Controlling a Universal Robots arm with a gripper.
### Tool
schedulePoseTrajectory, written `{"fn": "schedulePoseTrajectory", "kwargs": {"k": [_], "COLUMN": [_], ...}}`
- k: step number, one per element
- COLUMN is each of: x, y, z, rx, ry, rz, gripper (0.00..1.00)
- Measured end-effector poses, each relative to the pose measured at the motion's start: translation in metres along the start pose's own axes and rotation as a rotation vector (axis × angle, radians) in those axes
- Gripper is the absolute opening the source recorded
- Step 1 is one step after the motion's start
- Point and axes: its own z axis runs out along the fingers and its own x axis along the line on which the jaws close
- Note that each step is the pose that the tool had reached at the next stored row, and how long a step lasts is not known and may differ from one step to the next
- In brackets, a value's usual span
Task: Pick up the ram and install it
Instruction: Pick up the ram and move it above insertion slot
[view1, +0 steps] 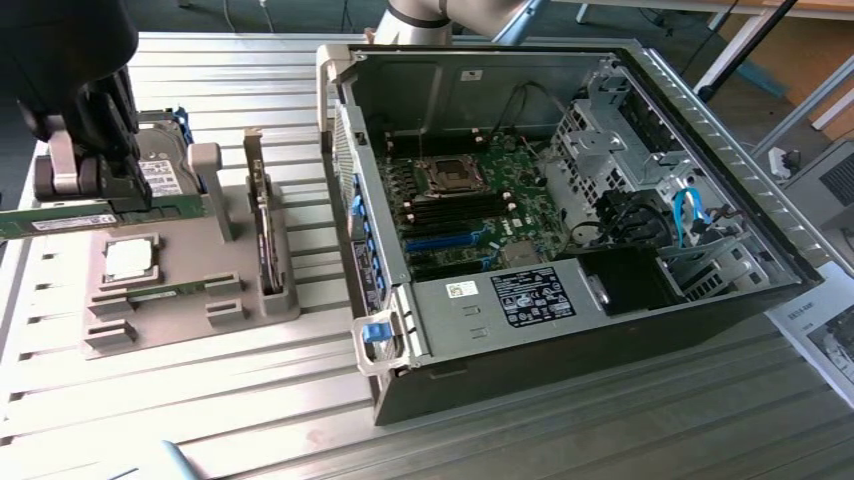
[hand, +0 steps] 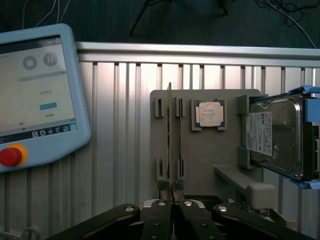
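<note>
**Ram clamped in hand over the holder**

Green ram (hand: 170, 135) pinched edge-on between the closed fingers of the hand (hand: 172, 199), lifted above the grey holder (hand: 210, 160), over its slotted end away from the hard drive (hand: 275, 137). In the holder's middle recess, the square CPU chip (hand: 209, 114). Beyond the holder's slotted end, on the slatted surface (hand: 120, 125), a screen pendant (hand: 35, 95) with a red button. Beside the holder's opposite long side, the open computer case (view1: 561, 200); between them, on the holder's edge, a thin dark upright piece (view1: 263, 230).
</note>
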Motion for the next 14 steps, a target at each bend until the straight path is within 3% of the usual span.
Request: {"fn": "schedulePoseTrajectory", "kwargs": {"k": [14], "x": [0.001], "y": [-0.0175], "z": [-0.0005], "rx": [0.0000], "ry": [-0.0001], "rz": [0.000], "gripper": [0.12]}}
